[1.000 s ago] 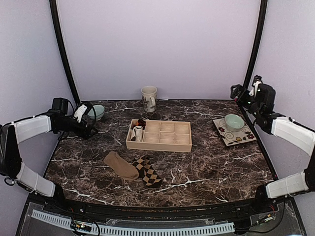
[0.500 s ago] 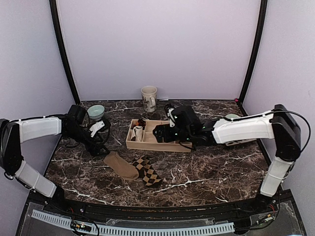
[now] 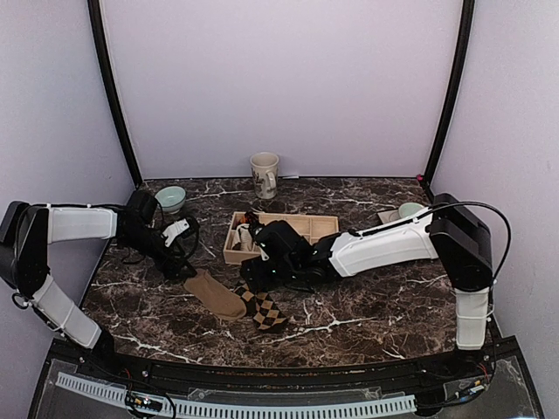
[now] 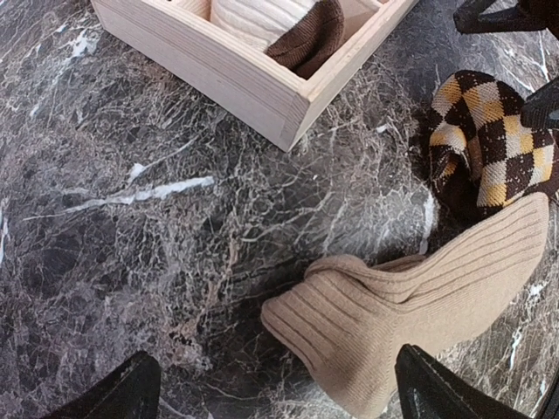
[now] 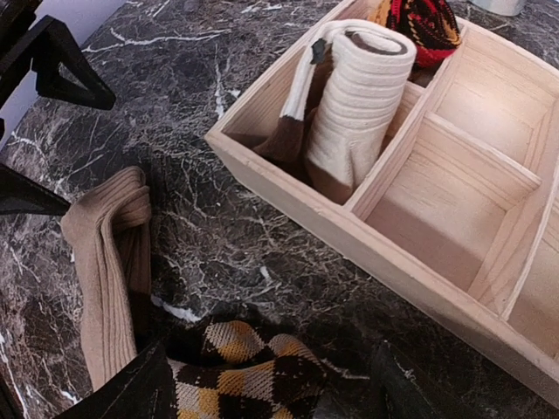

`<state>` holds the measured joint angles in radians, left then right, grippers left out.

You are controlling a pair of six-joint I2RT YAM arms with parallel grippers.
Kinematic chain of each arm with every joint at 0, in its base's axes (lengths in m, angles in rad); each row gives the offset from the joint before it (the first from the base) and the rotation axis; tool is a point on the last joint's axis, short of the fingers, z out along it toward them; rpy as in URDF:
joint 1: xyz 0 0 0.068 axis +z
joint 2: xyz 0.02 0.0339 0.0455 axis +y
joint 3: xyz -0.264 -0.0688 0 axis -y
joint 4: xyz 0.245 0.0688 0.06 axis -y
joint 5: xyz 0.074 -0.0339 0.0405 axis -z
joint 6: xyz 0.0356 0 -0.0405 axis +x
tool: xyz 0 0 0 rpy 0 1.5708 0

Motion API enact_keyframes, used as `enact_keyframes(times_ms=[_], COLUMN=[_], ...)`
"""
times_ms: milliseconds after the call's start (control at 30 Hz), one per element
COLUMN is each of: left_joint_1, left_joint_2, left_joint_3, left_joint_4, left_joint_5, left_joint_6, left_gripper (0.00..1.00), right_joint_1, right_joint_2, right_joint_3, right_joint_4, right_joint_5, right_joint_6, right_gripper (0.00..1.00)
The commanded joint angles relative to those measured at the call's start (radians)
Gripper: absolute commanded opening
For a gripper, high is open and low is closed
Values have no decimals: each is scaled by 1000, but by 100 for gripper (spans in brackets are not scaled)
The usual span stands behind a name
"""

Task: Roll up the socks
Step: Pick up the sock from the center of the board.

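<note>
While the tan sock [image 4: 410,297] and argyle sock [image 4: 493,140] lay flat and unrolled, touching, on the worktop [image 3: 376,305], the left end effector [image 4: 279,393] and right end effector [image 5: 262,384] hovered above them open and empty.

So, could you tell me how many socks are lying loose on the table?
2: a tan sock in front of the wooden tray, and a checked sock right beside it, on its right.

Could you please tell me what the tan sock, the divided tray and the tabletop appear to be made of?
The tan sock: soft matte ribbed knit. The divided tray: pale, bare-looking wood, visible grain. The tabletop: dark marble look, white veins, possibly laminate.
</note>
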<state>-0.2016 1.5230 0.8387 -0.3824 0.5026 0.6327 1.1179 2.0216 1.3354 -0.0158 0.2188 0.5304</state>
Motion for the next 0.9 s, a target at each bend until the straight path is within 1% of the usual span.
enact_keyframes(times_ms=[0,133,233,333,400,433,500,567,633,700,767,833,867], left_joint_1=[-10,-21,-29,-62,-84,-90,-96,-100,-107,-113,-116,-117,-117], left_joint_2=[5,22,17,25,42,52,71,80,76,70,74,90,101], left_joint_3=[-10,-6,-10,-14,-11,-5,8,9,-8,-34,-47,-43,-37], left_joint_4=[13,-4,-22,-12,8,18,32,46,70,108,135,152,155], left_joint_5=[26,28,58,21,-20,-46,-73,-99,-148,-206,-276,-348,-386], left_joint_6=[4,14,37,52,46,36,15,11,30,55,70,72,74], left_gripper=[97,95,95,93,82,75,64,59,55,51,40,27,24], right_joint_1=[22,27,27,31,31,31,31,30,27,21,16,13,12], right_joint_2=[32,28,12,10,14,15,15,-1,-27,-55,-82,-106,-119], right_joint_3=[12,-32,-72,-85,-95,-96,-87,-84,-93,-107,-130,-163,-173], right_joint_4=[7,34,72,80,103,110,99,92,89,86,86,84,80], right_joint_5=[-32,-64,-96,-118,-144,-152,-149,-128,-106,-97,-91,-74,-65], right_joint_6=[39,88,114,132,140,144,148,148,146,146,146,145,144], right_gripper=[74,69,68,65,59,54,41,28,22,20,17,10,7])
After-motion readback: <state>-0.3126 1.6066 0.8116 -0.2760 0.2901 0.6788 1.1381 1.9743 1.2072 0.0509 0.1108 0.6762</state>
